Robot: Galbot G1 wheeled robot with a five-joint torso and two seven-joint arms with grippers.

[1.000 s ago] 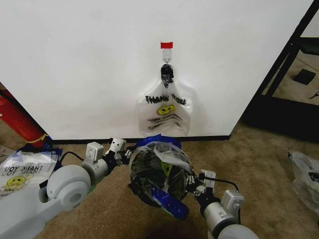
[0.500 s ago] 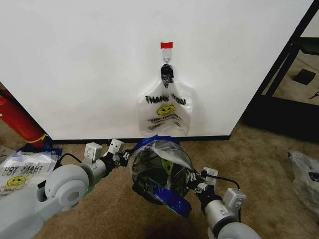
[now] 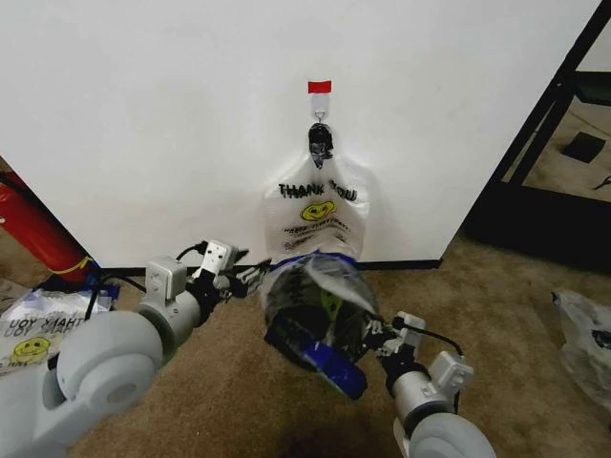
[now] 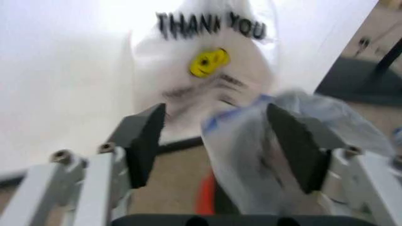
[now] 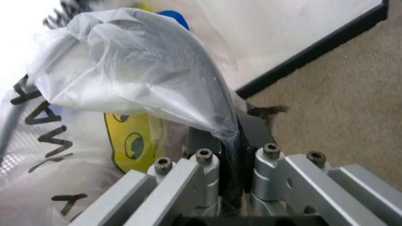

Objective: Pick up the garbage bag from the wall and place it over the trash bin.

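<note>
A see-through garbage bag (image 3: 318, 218) printed "THANK YOU" with a yellow smiley hangs from a metal hook (image 3: 319, 119) on the white wall (image 3: 143, 114), under a red tape strip (image 3: 319, 87). Below it the black mesh trash bin (image 3: 310, 315) is tilted, with another thin bag (image 3: 334, 281) and some blue plastic draped over it. My right gripper (image 3: 372, 334) is shut on the bin's rim and the film there (image 5: 229, 136). My left gripper (image 3: 256, 277) is open just left of the bin, and the hanging bag (image 4: 207, 61) lies ahead of it (image 4: 217, 122).
A long red cylinder (image 3: 33, 234) leans at the far left beside another printed bag (image 3: 38, 329) on the carpet. A black shelf frame (image 3: 544, 124) stands to the right. A loose plastic bag (image 3: 584, 334) lies at the right edge.
My left arm has risen and its gripper has come away from the bin's rim, toward the wall. The bin has tipped and shifted slightly right in my right gripper.
</note>
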